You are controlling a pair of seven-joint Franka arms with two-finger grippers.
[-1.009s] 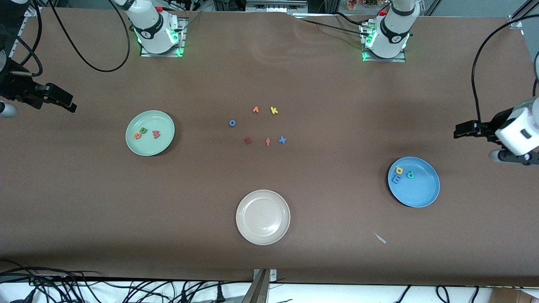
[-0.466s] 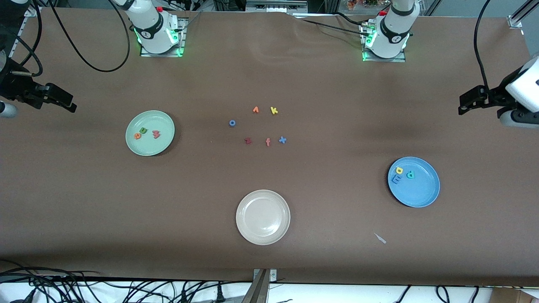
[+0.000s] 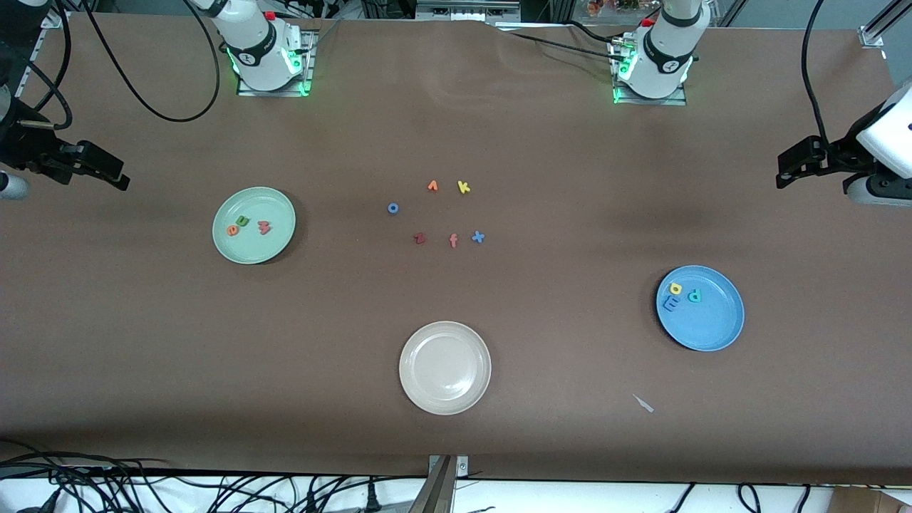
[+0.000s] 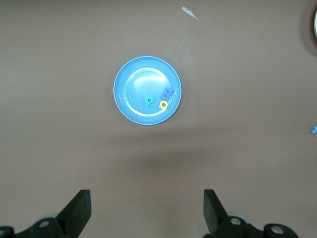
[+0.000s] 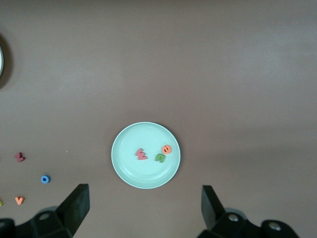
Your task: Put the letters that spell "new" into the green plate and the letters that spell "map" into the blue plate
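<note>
The green plate (image 3: 274, 244) holds the orange e (image 3: 232, 230), green n (image 3: 243, 221) and salmon w (image 3: 264, 227). In the blue plate (image 3: 718, 324) lie the yellow a (image 3: 675, 288), teal p (image 3: 694, 296) and blue m (image 3: 670, 303). My left gripper (image 3: 784, 171) hangs open and empty over bare table at the left arm's end, well clear of the blue plate (image 4: 136, 82). My right gripper (image 3: 117, 178) waits open and empty at the right arm's end, apart from the green plate (image 5: 129, 168). Both wrist views show wide gaps between the fingers.
A beige-white plate (image 3: 427, 388) stands empty near the front edge. Loose letters lie mid-table: blue o (image 3: 392, 208), an orange one (image 3: 432, 186), yellow k (image 3: 464, 187), dark red z (image 3: 420, 239), salmon f (image 3: 453, 241), blue x (image 3: 478, 237). A small scrap (image 3: 643, 403) lies near the blue plate.
My left gripper has drawn away from the blue plate's side toward the table's end and then settled. The right arm, the plates and the letters have not moved.
</note>
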